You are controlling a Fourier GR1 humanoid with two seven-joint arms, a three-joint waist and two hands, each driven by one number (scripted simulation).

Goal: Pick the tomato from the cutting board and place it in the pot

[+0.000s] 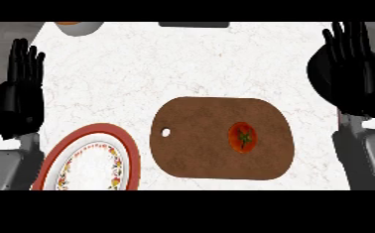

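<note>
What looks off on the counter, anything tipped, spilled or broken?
Nothing spilled or broken. The tomato sits intact on the cutting board, the plate lies flat. One oddity: no pot is clearly in view.

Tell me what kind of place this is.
Likely a kitchen counter: a pale marbled countertop holds a brown cutting board with a tomato on it, and a red-rimmed patterned plate beside the board.

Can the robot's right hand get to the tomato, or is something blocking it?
Probably yes. The tomato lies bare on the cutting board, nothing over or around it. The right hand rests open at the right edge, with part of the board and some counter between them.
</note>
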